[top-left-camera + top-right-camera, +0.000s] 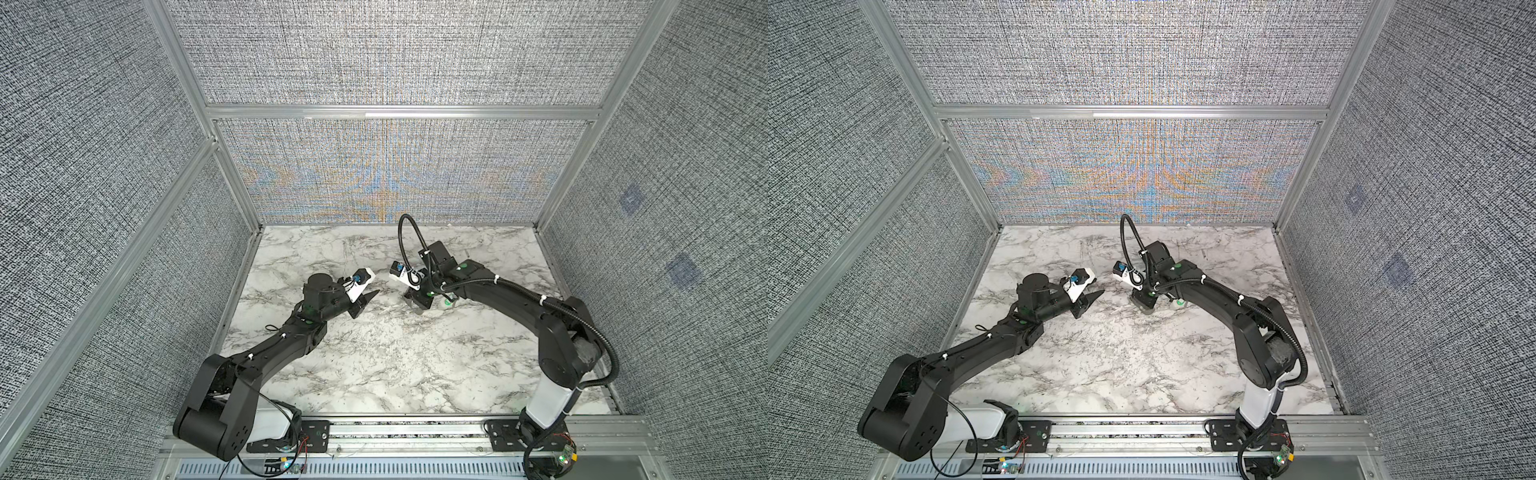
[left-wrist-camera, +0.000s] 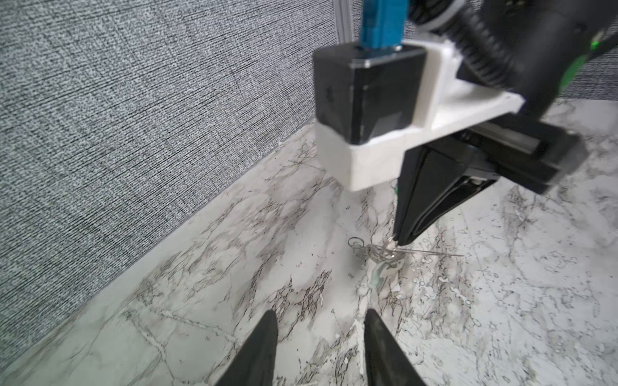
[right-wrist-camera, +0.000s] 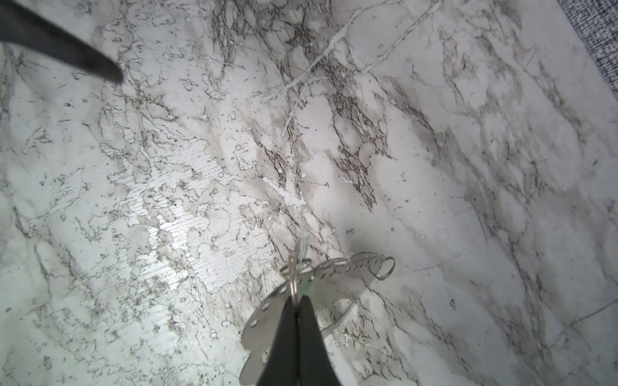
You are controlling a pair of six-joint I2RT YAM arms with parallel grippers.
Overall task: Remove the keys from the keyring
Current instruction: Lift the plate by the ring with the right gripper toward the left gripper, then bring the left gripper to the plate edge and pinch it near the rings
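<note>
My right gripper [image 3: 296, 296] is pinched shut on the thin silver metal keys [image 3: 267, 310], with the grey metal keyring loop [image 3: 354, 267] beside them. My empty, half-open left gripper [image 2: 319, 317] faces them from the left.

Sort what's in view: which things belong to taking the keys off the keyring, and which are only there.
For the job: keys, keyring, right gripper shut on the keys, open left gripper.
Just there: marble tabletop, grey fabric walls, aluminium frame.
</note>
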